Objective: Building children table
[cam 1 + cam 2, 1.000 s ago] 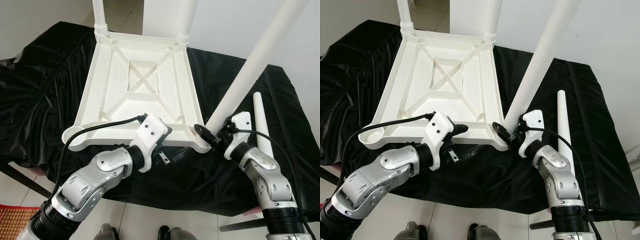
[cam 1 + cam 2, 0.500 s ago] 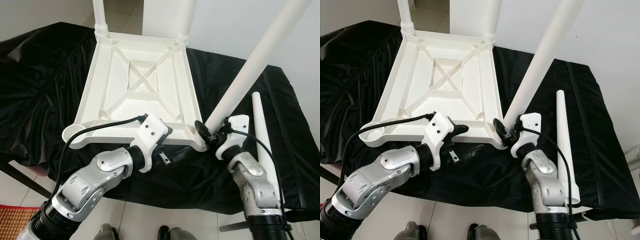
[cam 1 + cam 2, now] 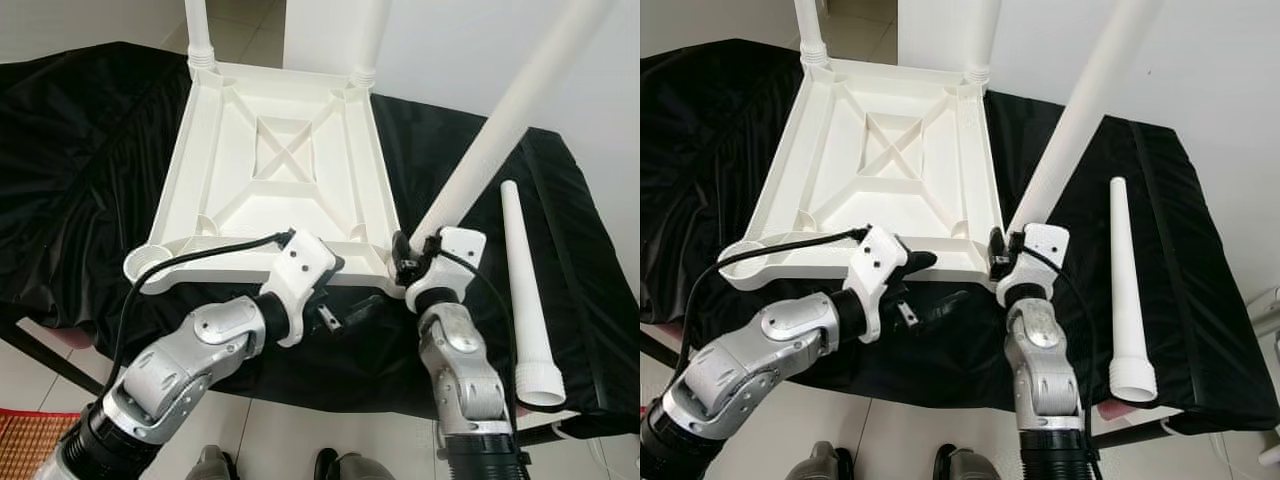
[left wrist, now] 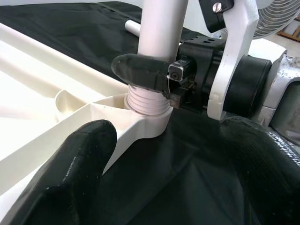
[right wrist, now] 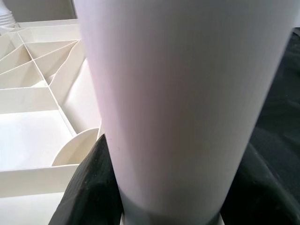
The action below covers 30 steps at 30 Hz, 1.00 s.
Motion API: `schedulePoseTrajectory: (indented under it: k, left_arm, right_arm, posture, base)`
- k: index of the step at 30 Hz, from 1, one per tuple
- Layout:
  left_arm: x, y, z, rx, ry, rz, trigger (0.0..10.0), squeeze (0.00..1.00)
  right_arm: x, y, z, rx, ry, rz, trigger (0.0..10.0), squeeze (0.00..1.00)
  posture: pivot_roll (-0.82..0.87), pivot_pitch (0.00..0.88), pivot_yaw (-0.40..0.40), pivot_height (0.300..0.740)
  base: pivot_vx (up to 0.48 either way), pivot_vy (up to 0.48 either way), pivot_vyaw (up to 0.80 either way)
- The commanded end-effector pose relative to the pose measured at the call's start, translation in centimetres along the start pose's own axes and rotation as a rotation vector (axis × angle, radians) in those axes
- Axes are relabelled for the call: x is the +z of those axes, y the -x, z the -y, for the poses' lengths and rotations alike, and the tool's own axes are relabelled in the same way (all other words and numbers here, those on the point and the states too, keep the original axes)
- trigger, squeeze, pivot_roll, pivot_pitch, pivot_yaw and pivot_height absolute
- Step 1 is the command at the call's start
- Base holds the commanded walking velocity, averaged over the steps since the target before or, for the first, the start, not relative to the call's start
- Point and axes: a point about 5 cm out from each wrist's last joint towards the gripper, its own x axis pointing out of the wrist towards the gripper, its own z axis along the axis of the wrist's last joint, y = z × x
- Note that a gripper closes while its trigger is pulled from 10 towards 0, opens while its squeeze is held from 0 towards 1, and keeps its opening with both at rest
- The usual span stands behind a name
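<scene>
The white table top (image 3: 290, 120) lies upside down on a black cloth, with two white legs (image 3: 197, 30) (image 3: 368, 40) standing in its far corners. My right gripper (image 3: 405, 262) is shut on a third leg (image 3: 500, 120) just above its threaded end (image 4: 147, 102). That end sits in the near right corner socket, and the leg leans to the right. My left gripper (image 3: 345, 290) is open at the table top's near edge, just left of that corner, with nothing between its fingers (image 4: 79, 164). In the right wrist view the held leg (image 5: 178, 93) stands between black pads (image 5: 89, 187).
A fourth loose leg (image 3: 525, 280) lies on the black cloth (image 3: 80, 150) to the right, its wide end over the near edge. The near left corner socket (image 3: 145, 265) holds nothing. A red mat (image 3: 25, 435) lies on the floor at lower left.
My right forearm has swung left from beside the loose leg to below the near right corner, still gripping the leg. The loose leg now lies fully uncovered. The left gripper has stayed put.
</scene>
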Motion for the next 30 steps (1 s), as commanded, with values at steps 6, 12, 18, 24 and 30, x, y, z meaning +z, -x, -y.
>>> schedulePoseTrajectory:
  k: [6,12,18,24,30]
  left_arm:
    - [0.0,0.1,1.0,-0.104,0.007,-0.005,10.0,0.00]
    - [0.0,0.1,1.0,-0.104,0.007,-0.005,10.0,0.00]
    - [-0.1,0.1,1.1,-0.104,0.010,-0.002,10.0,0.00]
    - [-0.1,0.1,1.2,-0.107,0.011,-0.004,10.0,0.00]
    - [-0.1,0.1,1.1,-0.111,0.012,-0.007,10.0,0.00]
  right_arm:
    - [-0.2,-0.1,0.4,-0.037,-0.022,-0.018,10.0,1.00]
    - [0.3,0.2,1.1,-0.042,-0.010,0.022,10.0,1.00]
    - [0.5,1.5,0.8,0.015,0.030,0.032,10.0,0.00]
    - [0.7,2.9,0.9,0.067,0.056,0.049,10.0,0.00]
    - [1.2,4.5,1.7,0.084,0.092,0.067,10.0,0.00]
  posture:
    - [0.06,0.172,-0.094,0.740]
    - [0.06,0.170,-0.098,0.740]
    - [0.06,0.169,-0.102,0.740]
    - [0.05,0.172,-0.098,0.740]
    - [0.04,0.182,-0.092,0.740]
  base:
    - [0.000,0.000,0.00]
    - [0.000,0.000,0.00]
    - [0.000,0.000,0.00]
    - [0.000,0.000,0.00]
    - [0.000,0.000,0.00]
